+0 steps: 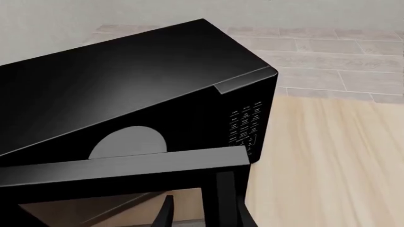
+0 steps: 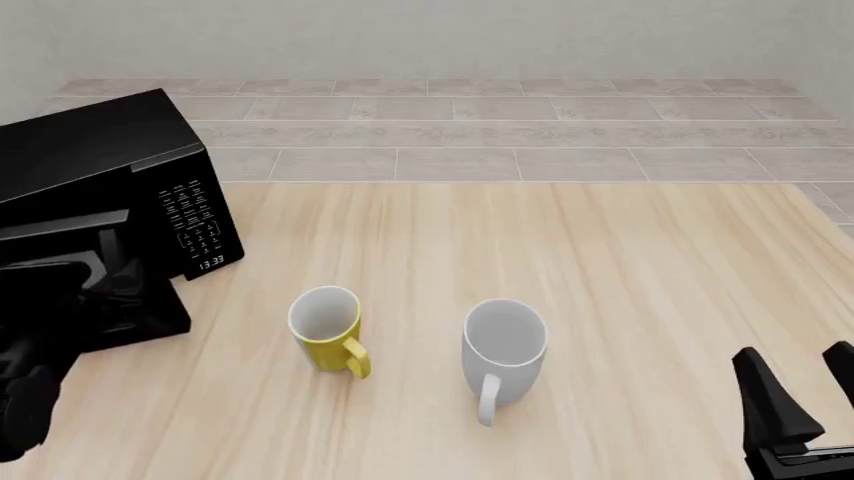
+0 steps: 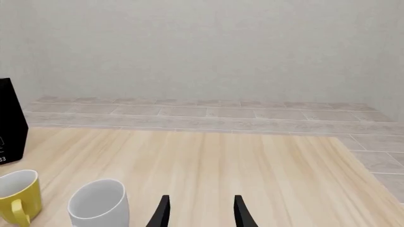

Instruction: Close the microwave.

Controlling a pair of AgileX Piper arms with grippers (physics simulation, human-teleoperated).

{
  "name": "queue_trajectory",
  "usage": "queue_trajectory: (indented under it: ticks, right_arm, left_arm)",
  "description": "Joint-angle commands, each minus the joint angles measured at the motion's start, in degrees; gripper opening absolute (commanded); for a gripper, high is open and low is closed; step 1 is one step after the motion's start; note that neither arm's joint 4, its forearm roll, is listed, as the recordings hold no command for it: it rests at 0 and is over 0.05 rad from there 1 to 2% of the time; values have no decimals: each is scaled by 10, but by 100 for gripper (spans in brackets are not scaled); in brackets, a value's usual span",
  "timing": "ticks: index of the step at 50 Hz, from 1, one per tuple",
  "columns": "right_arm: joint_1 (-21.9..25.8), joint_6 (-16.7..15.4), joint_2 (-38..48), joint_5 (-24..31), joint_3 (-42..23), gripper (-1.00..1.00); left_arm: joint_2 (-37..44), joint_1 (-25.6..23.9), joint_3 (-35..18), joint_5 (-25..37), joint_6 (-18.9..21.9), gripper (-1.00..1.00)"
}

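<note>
While ajar, microwave (image 2: 100, 165) beside left gripper (image 1: 203, 215)

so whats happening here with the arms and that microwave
The left arm is at the microwave on the table's far left, its end effector right at the open door, which stands out from the front; its fingers straddle the door's edge. So the closing isn't done yet. The right end effector hangs open over bare table, holding nothing. A yellow mug and a white mug stand upright mid-table, untouched.
</note>
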Motion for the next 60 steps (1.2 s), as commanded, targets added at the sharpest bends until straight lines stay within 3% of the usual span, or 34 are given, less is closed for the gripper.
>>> queue_trajectory:
  ticks: [1,60]
  right_arm:
    - [0,0,0,-1,0,100]
    - [0,-6,-1,-5,0,100]
  left_arm:
    - [47,-1,-42,3,3,100]
    - [72,3,-87,38,-1,100]
